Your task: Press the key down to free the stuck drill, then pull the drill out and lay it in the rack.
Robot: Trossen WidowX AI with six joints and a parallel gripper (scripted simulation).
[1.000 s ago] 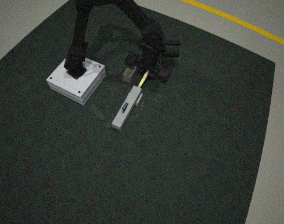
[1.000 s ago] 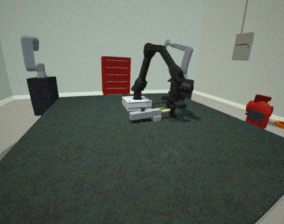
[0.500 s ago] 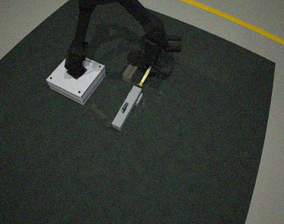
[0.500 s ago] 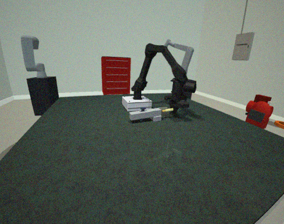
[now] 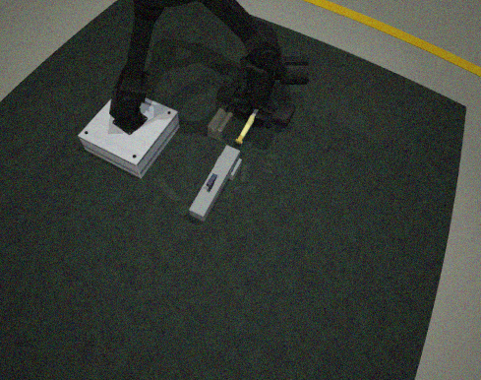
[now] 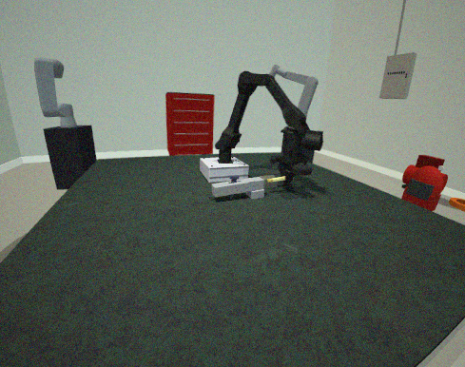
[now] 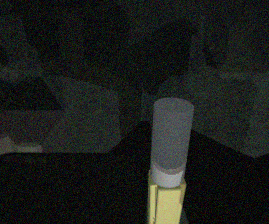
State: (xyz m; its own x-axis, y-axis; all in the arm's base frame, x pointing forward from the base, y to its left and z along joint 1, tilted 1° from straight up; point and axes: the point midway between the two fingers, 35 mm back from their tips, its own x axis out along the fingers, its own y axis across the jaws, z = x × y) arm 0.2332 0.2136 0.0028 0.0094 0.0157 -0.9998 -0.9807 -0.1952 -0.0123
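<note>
My gripper (image 5: pixel 257 111) is shut on the drill (image 5: pixel 246 128), a thin yellow rod with a grey end. It holds the drill just above the mat. In the wrist view the drill (image 7: pixel 171 160) shows as a grey cylinder on a yellow body. The drill's yellow tip is clear of the long grey block (image 5: pixel 215 181), a short gap from the block's near end. A small dark key (image 5: pixel 211 181) sits on top of that block. A low olive-grey piece (image 5: pixel 219 122) stands just left of the drill and dark low shapes (image 5: pixel 278 114) lie to its right; I cannot tell which is the rack.
The arm's white base box (image 5: pixel 130 135) stands left of the block. In the exterior view there is a red cabinet (image 6: pixel 189 124) at the back wall, a black pedestal (image 6: pixel 69 154) at the left and a red machine (image 6: pixel 424 187) at the right.
</note>
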